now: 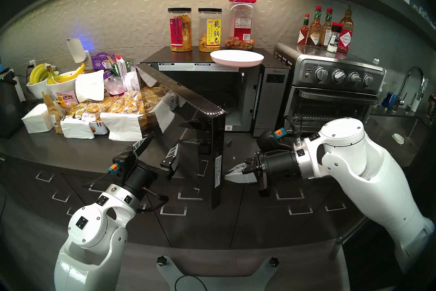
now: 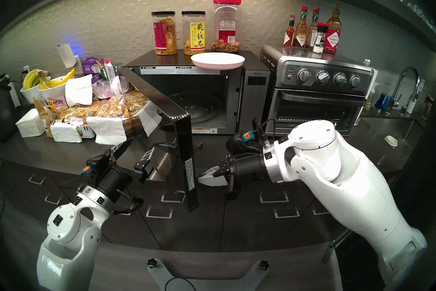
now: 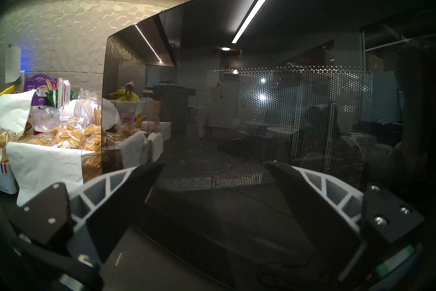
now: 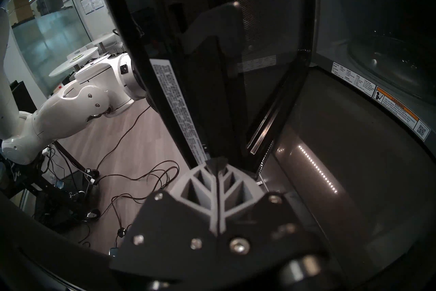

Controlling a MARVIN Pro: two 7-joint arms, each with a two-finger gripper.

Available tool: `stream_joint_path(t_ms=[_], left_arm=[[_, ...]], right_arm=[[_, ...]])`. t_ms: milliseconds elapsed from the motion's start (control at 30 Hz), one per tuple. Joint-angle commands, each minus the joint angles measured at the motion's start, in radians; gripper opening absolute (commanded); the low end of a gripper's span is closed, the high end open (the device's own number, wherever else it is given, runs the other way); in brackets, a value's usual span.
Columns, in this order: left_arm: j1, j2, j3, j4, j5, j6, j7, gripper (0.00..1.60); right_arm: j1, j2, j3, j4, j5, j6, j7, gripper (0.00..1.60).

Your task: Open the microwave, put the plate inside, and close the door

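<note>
The black microwave [image 1: 271, 94] [image 2: 256, 94] stands open at the back of the counter, its cavity dark. Its glossy door [image 1: 179, 104] [image 2: 160, 99] [image 3: 259, 94] [image 4: 212, 47] is swung out towards me on its left hinge. The white plate [image 1: 236, 58] [image 2: 217, 60] lies on top of the microwave, overhanging the front right edge. My left gripper [image 1: 165, 139] [image 2: 144, 144] [image 3: 213, 164] is open and empty, facing the door's outer glass. My right gripper [image 1: 226, 176] [image 2: 199, 179] [image 4: 217, 160] is shut and empty, its tip at the door's free edge; I cannot tell whether it touches.
Three snack jars [image 1: 179, 29] stand on the microwave behind the plate. A steel toaster oven [image 1: 330, 94] with sauce bottles [image 1: 330, 30] on top sits to the right, a sink tap [image 1: 410, 85] beyond. Snack packets [image 1: 118, 106] and bowls of bananas [image 1: 54, 75] crowd the counter's left, close behind the door.
</note>
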Motion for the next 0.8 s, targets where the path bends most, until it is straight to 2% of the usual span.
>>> stream_joint_path(t_ms=[0, 767], left_arm=[[-0.001, 0.003, -0.001, -0.02, 0.001, -0.001, -0.002, 1.6], [-0.001, 0.003, -0.001, -0.02, 0.001, -0.001, -0.002, 1.6]], right_arm=[[0.006, -0.003, 0.003, -0.009, 0.002, -0.007, 0.005, 0.0], [-0.022, -0.004, 0.004, -0.035, -0.002, -0.004, -0.004, 0.0]])
